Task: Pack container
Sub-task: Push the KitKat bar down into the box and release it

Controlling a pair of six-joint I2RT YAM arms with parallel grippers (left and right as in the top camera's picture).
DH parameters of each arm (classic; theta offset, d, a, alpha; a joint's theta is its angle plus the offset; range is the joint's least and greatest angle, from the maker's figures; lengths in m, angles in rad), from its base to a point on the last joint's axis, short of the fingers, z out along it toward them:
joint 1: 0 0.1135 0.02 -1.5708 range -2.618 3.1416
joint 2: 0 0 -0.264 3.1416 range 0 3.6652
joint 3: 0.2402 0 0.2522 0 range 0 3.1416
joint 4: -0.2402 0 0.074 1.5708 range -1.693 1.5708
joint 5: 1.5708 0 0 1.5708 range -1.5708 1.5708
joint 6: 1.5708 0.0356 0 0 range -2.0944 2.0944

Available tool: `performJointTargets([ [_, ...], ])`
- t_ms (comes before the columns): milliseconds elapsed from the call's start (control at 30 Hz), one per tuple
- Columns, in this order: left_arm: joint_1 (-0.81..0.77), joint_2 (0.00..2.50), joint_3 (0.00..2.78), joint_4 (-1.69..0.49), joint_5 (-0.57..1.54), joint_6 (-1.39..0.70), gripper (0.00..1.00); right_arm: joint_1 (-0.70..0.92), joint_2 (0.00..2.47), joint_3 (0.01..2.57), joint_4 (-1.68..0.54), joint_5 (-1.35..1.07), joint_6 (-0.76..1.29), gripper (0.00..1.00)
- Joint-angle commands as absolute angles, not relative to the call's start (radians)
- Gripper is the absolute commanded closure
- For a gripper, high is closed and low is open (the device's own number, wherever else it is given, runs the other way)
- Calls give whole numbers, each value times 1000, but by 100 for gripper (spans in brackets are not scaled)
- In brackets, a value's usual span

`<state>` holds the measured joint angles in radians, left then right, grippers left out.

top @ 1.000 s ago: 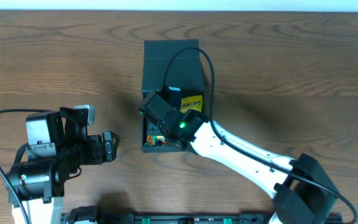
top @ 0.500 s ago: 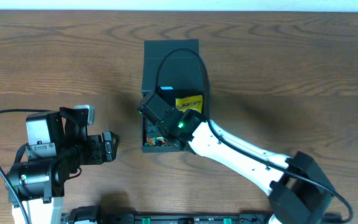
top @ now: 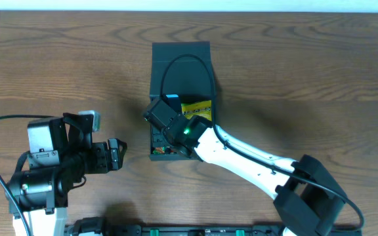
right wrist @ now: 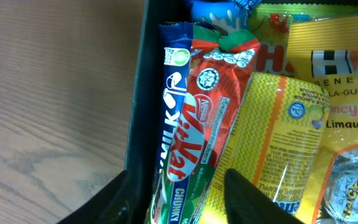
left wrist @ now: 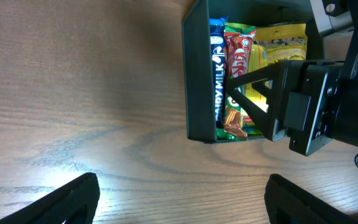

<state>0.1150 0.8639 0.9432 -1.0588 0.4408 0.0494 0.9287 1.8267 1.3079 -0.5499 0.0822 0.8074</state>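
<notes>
Container (left wrist: pixel 196 74): open, packed with bars (right wrist: pixel 197 130) and sweets (right wrist: pixel 334 81).
Right fingers (right wrist: pixel 247 196): apart, empty, over the bars.
Left fingers (left wrist: pixel 73 199): apart, idle.
To do: probably still arranging the contents.

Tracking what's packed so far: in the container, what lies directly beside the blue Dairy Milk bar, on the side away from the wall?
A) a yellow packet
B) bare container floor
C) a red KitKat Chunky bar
C: in the right wrist view the red KitKat Chunky bar lies alongside the blue Dairy Milk bar, which runs along the container wall; the yellow packet comes only after the KitKat.
</notes>
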Motion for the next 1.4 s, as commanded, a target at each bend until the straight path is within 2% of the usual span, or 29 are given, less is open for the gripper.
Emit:
performJointTargets([
  [0, 113, 863, 957, -1063, 438, 46, 14, 930, 1836, 1313, -554, 108, 815, 50],
  [567, 113, 863, 957, -1062, 438, 46, 14, 923, 1905, 1313, -617, 134, 814, 52],
  [733, 113, 863, 957, -1061, 438, 46, 14, 923, 1905, 1313, -607, 149, 813, 58],
  [1367, 113, 863, 957, -1060, 437, 46, 14, 919, 2011, 1314, -633, 150, 813, 57],
])
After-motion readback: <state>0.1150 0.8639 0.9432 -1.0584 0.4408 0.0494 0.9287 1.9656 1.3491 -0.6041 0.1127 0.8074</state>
